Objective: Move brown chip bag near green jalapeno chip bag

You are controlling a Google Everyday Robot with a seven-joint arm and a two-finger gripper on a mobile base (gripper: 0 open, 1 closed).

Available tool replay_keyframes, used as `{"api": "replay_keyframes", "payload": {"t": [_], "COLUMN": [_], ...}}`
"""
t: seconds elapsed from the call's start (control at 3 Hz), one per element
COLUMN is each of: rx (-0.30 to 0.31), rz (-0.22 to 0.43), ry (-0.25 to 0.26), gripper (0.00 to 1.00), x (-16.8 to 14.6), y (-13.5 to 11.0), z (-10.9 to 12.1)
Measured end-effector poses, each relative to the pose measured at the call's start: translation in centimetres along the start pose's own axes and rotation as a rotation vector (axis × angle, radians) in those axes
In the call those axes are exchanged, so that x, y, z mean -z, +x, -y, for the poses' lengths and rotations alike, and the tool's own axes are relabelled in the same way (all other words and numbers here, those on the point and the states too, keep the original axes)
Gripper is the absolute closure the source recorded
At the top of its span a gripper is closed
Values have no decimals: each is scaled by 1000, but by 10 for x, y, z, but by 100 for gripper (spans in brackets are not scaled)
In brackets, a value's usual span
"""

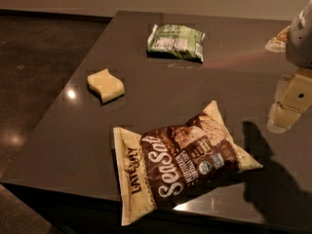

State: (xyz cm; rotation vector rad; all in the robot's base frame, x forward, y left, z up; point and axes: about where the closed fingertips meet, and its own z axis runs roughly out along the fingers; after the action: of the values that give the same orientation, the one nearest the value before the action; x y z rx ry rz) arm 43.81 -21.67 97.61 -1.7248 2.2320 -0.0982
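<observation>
The brown chip bag [183, 160] lies flat near the front edge of the dark table [161, 87], with "Sea Salt" and "LATE JULY" lettering showing. The green jalapeno chip bag [176, 42] lies at the far middle of the table, its white label panel facing up. My gripper [287, 108] hangs at the right edge of the view, above the table and to the right of the brown bag, apart from it. It casts a shadow on the table beside the bag.
A pale yellow wavy sponge [106, 85] lies on the left part of the table. The table's left and front edges drop to a dark floor [34, 67]. My gripper's other finger hangs at the far right edge.
</observation>
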Motion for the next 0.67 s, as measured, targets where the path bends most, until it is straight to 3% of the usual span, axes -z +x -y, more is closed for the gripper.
{"api": "replay_keyframes", "payload": {"t": [0.67], "rx": [45], "rz": [33], "ry": [-36], "gripper": [0], "x": [-8], "y": [-17], "z": [-9]}}
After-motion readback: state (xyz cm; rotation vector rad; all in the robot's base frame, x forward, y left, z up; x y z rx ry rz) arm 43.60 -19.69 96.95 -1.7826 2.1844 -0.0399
